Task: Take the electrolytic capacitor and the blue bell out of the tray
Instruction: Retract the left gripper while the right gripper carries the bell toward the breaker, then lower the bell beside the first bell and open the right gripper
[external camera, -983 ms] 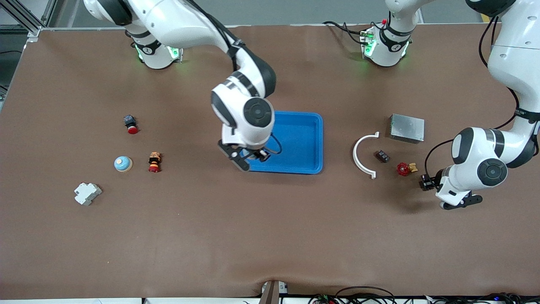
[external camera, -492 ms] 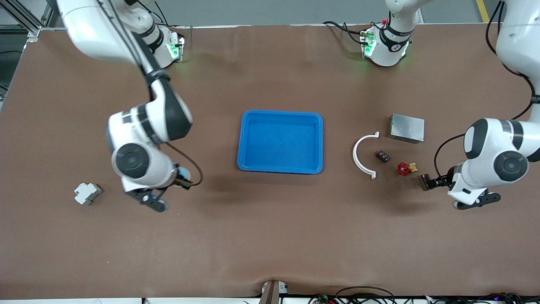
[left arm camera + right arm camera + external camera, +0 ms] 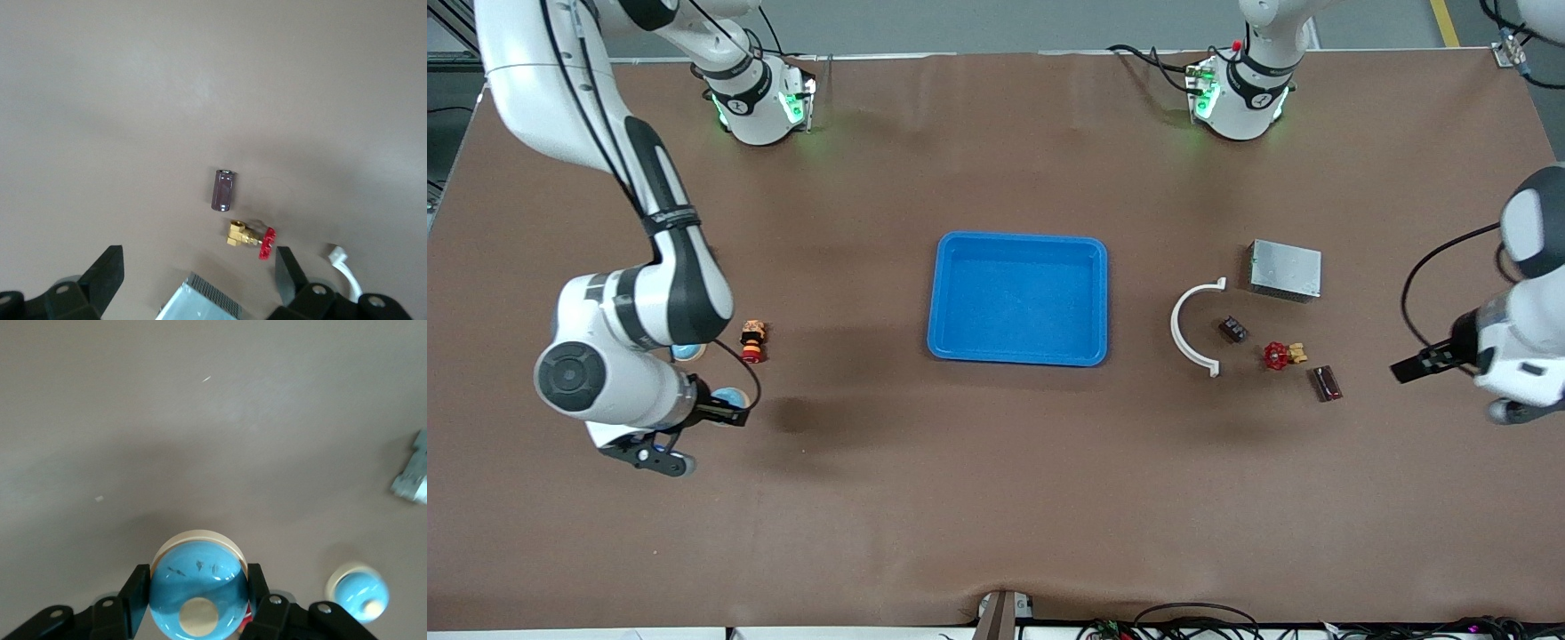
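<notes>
Bell [image 3: 195,590] first: the blue dome sits pinched between the right gripper's [image 3: 725,411] fingers over bare table toward the right arm's end, clear of the tray [image 3: 1018,299], presumably carried there to be set down near a second bell [image 3: 357,592]. Capacitor [image 3: 1327,383], a dark cylinder, lies on its side near a red-handled valve [image 3: 1279,356], already out. Over that end, the left gripper [image 3: 1414,365] hangs spread wide and empty. Farther back, the tray holds nothing.
</notes>
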Controlling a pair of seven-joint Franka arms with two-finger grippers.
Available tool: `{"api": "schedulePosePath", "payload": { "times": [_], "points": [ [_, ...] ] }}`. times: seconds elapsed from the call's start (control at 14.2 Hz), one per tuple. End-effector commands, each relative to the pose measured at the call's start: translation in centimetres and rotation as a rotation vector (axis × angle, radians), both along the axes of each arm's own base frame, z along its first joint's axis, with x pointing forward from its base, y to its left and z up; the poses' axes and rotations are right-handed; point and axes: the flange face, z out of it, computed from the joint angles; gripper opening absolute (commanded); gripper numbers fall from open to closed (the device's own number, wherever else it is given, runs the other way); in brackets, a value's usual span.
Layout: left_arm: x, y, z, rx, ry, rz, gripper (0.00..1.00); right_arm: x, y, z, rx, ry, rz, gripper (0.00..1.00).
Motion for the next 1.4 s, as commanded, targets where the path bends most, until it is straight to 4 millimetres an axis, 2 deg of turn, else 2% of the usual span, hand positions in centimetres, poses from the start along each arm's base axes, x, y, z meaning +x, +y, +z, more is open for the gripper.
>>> {"api": "schedulePosePath", "payload": {
  "times": [0.0,0.14,0.42,0.56,0.77,0.98,1.19,1.33],
  "points": [
    [0.3,1.0,3.6,-0.044,0.020,0.025,1.00,-0.9,-4.6,-1.6,0.020,-0.021,0.071,0.00],
    [-0.5,-0.3,5.0,-0.039,0.060,0.011,1.00,-1.2,-8.1,-3.0,0.026,-0.044,0.123,0.00],
    [-3.3,-5.3,10.7,-0.003,0.054,-0.082,1.00,-1.3,-11.1,-3.7,-0.002,-0.061,0.168,0.00],
    [-4.4,-5.9,13.2,0.011,0.024,-0.117,1.00,-1.4,-12.9,-4.3,-0.038,-0.064,0.180,0.00],
    [-4.9,-6.1,14.4,0.014,0.014,-0.213,1.00,-2.3,-15.0,-6.3,-0.036,-0.089,0.212,0.00],
    [-5.4,-6.3,15.4,0.022,-0.001,-0.225,1.00,-2.4,-15.5,-7.7,-0.034,-0.091,0.206,0.00],
    [-5.4,-6.8,15.5,0.026,0.001,-0.272,1.00,-2.5,-15.9,-8.6,-0.031,-0.087,0.198,0.00],
    [-5.4,-6.2,15.8,0.027,0.003,-0.334,1.00,-2.7,-15.7,-9.3,-0.023,-0.078,0.194,0.00]
  ]
}}
